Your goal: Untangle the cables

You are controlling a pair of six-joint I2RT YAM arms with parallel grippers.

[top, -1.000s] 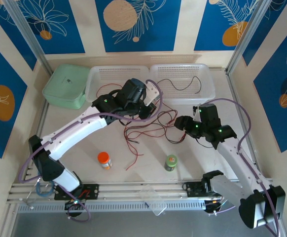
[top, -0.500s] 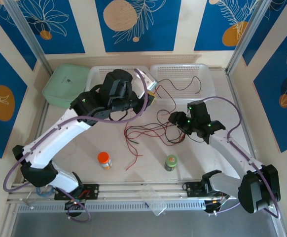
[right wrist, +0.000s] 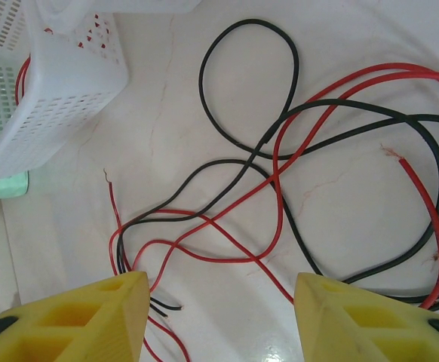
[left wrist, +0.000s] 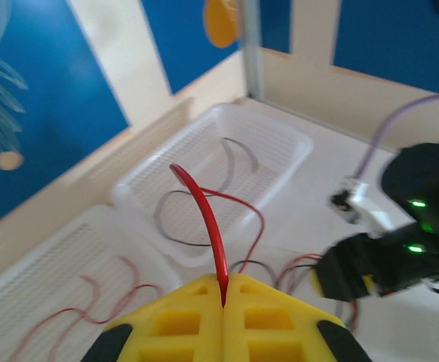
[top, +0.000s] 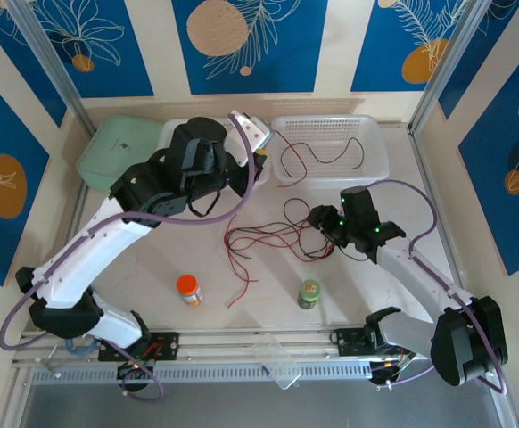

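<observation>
Landmark for this entry: the right basket (top: 380, 159).

Overhead view: your left pincer (top: 252, 134) is raised at the left corner of the right basket, above the left basket (top: 165, 147). From up here you cannot tell how its jaws stand.

Left wrist view settles it. The left pincer (left wrist: 224, 280) has its yellow fingers (left wrist: 182, 320) pressed together, clamped on a red cable (left wrist: 204, 211). That cable arches up out of the pinch and drops toward the right basket (left wrist: 299, 147). A black cable (left wrist: 231, 151) lies looped inside the basket.

Cables (top: 268, 236): a loose red and black tangle on the bench (top: 152, 285), in front of the right basket. Your right pincer (top: 319, 217) sits at the tangle's edge, near the basket's front wall.

Right wrist view: the right pincer (right wrist: 219, 283) has its fingers (right wrist: 91, 313) well apart, gripping nothing. Crossing red and black loops (right wrist: 280, 166) lie on the bench below them.

Overhead also gives you an orange-capped jar (top: 188, 287) and a green bottle (top: 309, 292), farther in front of the basket than the tangle. A green box (top: 117, 156) sits beyond the left basket, on the side away from the right basket.
</observation>
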